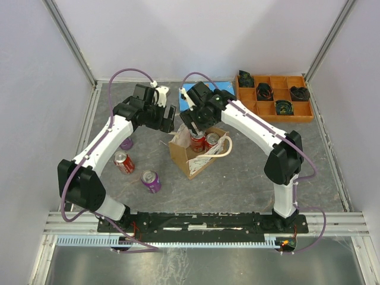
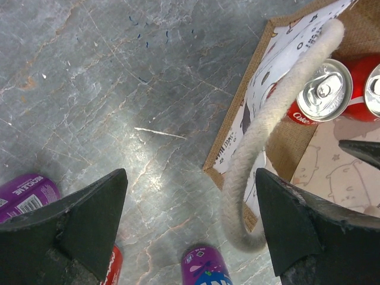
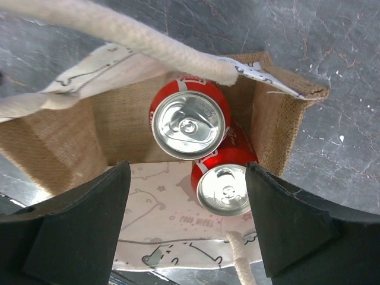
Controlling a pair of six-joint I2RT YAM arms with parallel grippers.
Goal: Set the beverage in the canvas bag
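Observation:
The tan canvas bag [image 1: 191, 159] stands open at the table's middle with two red cans [image 1: 197, 141] upright inside. My right gripper [image 1: 195, 126] hovers open and empty just above the bag; its view shows both can tops [image 3: 189, 122] [image 3: 224, 189] between the jaws. My left gripper [image 1: 176, 129] is open at the bag's left edge. One rope handle [image 2: 261, 136] hangs between its fingers, close to the right finger [image 2: 297, 231], not pinched. A red can [image 1: 123, 162] and a purple can [image 1: 151, 181] stand on the table to the left.
Another purple can [image 1: 126, 143] sits partly hidden behind the left arm. An orange compartment tray [image 1: 274, 98] with dark parts stands at the back right. The second rope handle [image 1: 224, 148] hangs over the bag's right side.

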